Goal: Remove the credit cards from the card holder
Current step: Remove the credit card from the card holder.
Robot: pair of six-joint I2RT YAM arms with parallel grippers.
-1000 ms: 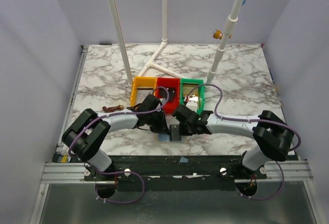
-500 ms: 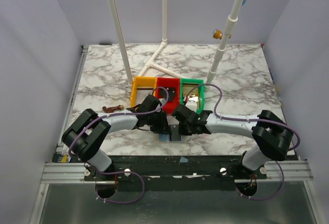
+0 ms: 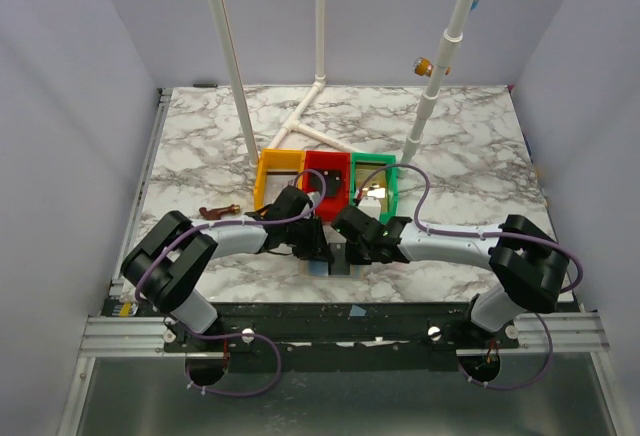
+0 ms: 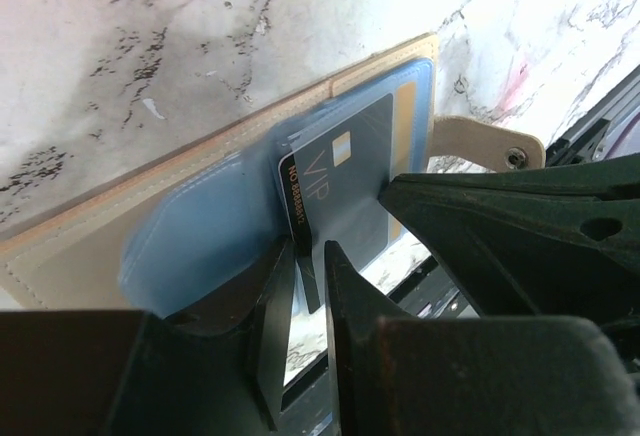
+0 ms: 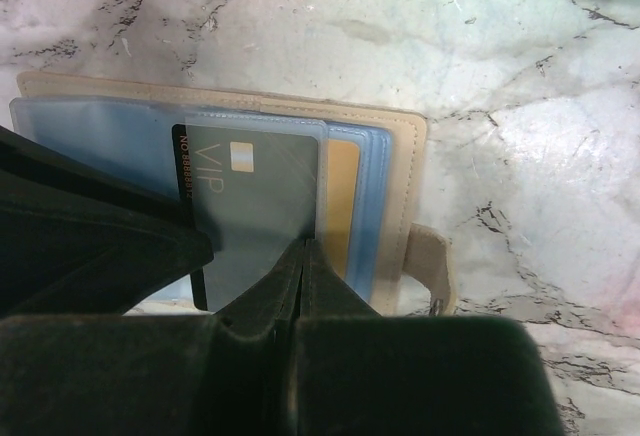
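The card holder (image 3: pixel 320 268) lies open on the marble near the front edge, tan (image 5: pixel 400 156) with pale blue sleeves (image 4: pixel 200 226). A black VIP card (image 4: pixel 350 186) (image 5: pixel 250 196) sits in the top sleeve, its left edge sticking out. A gold-tan card (image 5: pixel 343 196) is tucked beneath it. My left gripper (image 3: pixel 322 248) (image 4: pixel 308 276) has its jaws nearly closed on the black card's protruding edge. My right gripper (image 3: pixel 347 248) (image 5: pixel 303 251) is shut, with its tips pressing on the sleeve over the black card. Another shiny gold card (image 3: pixel 375 194) lies in the green tray.
Yellow (image 3: pixel 262 181), red (image 3: pixel 308 161) and green (image 3: pixel 393 191) trays stand just behind the grippers. The red one holds a chunky black object (image 3: pixel 335 184). A small brown item (image 3: pixel 218 212) lies to the left. White pipes (image 3: pixel 300 121) rise at the back. The table's front edge is close.
The right gripper has edged slightly left toward the left gripper over the holder. The left arm and the holder have barely moved.
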